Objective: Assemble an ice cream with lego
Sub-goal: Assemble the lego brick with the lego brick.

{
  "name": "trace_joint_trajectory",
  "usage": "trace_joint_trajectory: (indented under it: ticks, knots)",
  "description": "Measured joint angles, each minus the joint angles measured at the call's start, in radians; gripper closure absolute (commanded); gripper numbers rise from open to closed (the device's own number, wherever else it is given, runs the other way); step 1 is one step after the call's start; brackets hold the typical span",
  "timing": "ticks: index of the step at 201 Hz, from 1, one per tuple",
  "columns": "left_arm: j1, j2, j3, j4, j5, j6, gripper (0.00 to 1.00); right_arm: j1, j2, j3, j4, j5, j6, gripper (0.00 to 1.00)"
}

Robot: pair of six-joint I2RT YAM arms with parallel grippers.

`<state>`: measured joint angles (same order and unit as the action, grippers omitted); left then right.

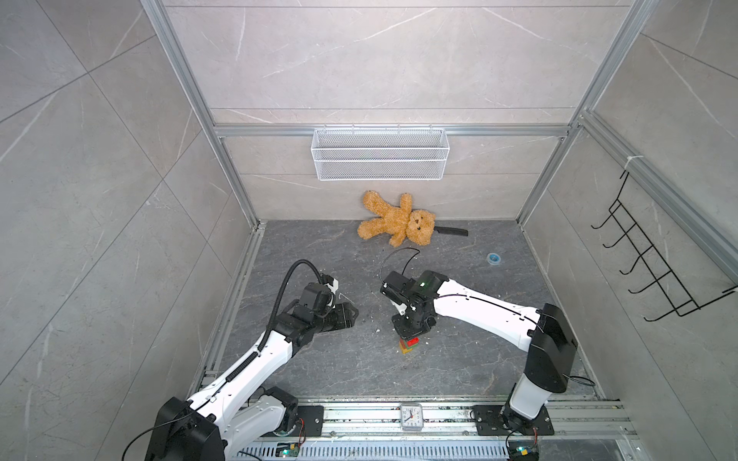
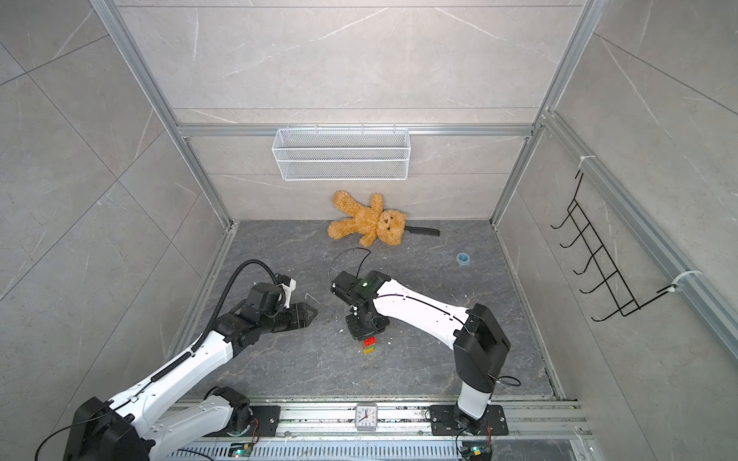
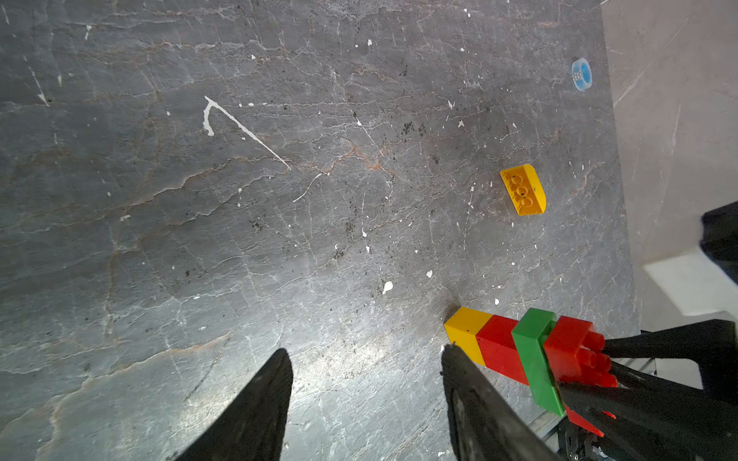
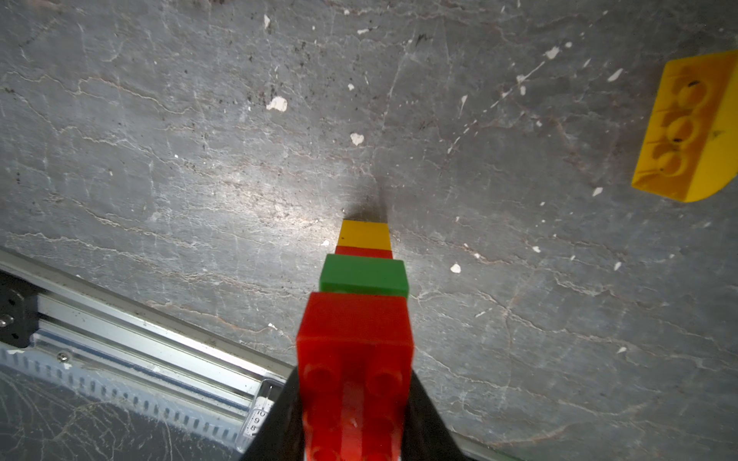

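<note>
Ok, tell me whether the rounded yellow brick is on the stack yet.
No, the rounded yellow brick lies loose on the table, apart from the stack, whose top layer is a red brick.

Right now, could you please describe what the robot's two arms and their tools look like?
The left arm and right arm have white shells with black joints. A ribbed black hose loops along the left arm. Thin black cables run along the right arm, which shows a small green light. The left tool and right tool each have two black, tapering fingers.
</note>
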<state>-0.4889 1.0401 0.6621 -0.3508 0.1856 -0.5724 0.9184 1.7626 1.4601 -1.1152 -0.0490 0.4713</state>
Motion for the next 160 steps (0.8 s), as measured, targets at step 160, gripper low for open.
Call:
trace_joint_trajectory:
  ticks: [160]
  knots:
    - [0.0, -0.02, 0.011, -0.028, -0.004, 0.008, 0.37, -0.005, 0.027, 0.022, -0.019, 0.0, 0.083, 0.83]
